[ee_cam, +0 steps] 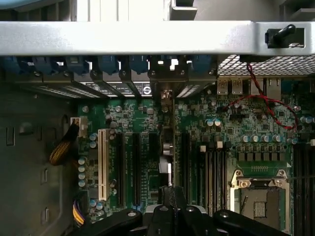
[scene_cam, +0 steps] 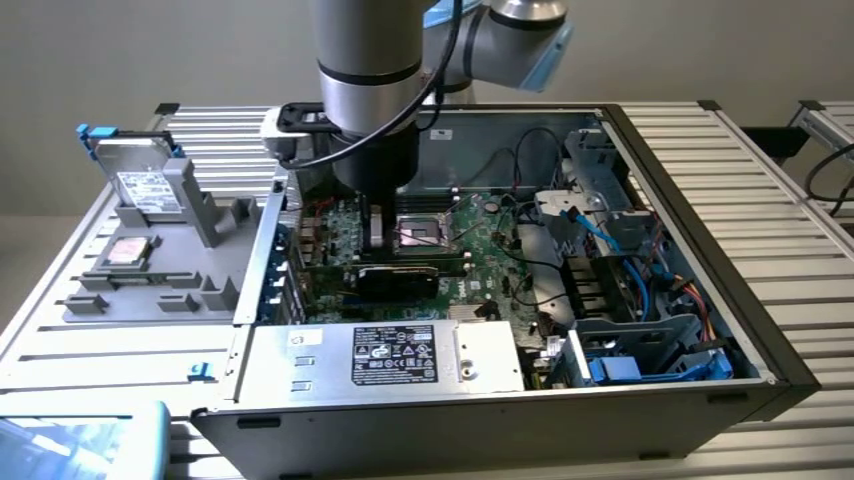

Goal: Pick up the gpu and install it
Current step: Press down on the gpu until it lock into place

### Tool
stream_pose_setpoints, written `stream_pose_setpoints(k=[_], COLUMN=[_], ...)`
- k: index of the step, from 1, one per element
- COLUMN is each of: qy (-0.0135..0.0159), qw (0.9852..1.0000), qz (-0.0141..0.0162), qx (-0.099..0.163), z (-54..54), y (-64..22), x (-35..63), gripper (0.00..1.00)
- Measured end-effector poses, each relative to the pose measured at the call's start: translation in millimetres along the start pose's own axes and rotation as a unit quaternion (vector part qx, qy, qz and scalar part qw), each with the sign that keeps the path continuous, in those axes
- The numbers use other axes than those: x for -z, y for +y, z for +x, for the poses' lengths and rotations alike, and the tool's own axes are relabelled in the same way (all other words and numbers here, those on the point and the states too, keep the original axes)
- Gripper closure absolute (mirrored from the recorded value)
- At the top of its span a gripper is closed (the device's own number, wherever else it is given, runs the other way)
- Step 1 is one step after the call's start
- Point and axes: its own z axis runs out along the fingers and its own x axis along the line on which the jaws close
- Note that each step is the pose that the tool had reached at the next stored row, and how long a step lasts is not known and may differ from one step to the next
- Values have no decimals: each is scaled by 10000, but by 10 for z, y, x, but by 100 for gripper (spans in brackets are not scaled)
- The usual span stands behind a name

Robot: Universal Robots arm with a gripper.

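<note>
Right now your tool [ee_cam: 172,206] is closed on the top edge of the gpu [ee_cam: 166,147], which stands on edge directly below it, down among the long black slots of the motherboard [ee_cam: 231,128] inside the open computer case [scene_cam: 747,300]. You can see the card's bracket end reaching the rear wall of the case, ahead of the tool, while the processor socket [ee_cam: 258,199] lies just beside the tool and the power supply [scene_cam: 394,355] sits further off.

Exterior view: high, oblique, set back, facing the open computer case [scene_cam: 747,250].
Wrist view: close above the motherboard [ee_cam: 206,128], facing down.
Shared: motherboard, CPU socket [scene_cam: 424,232].
</note>
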Motion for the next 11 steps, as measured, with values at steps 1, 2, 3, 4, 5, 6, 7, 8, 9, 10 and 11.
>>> stream_pose_setpoints(k=[1,2,3,4,5,6,7,8,9,10,11], qy=[-9,-27,-56,-86,-117,-151,-178,-195,-198,-197,-197], qw=[10000,10000,10000,10000,9999,9999,9998,9998,9998,9998,9998], qz=[-1,-2,-4,-6,-8,-9,-10,-13,-18,-23,-27], qx=[0,0,0,1,1,1,1,1,0,0,0], z=[5,14,19,19,19,20,20,19,20,20,20], y=[-25,-42,-46,-46,-46,-46,-46,-46,-46,-45,-45], x=[-5,-12,-21,-31,-40,-49,-59,-71,-83,-92,-100], gripper=[88,88,88,88,88,88,88,88,88,88,88])
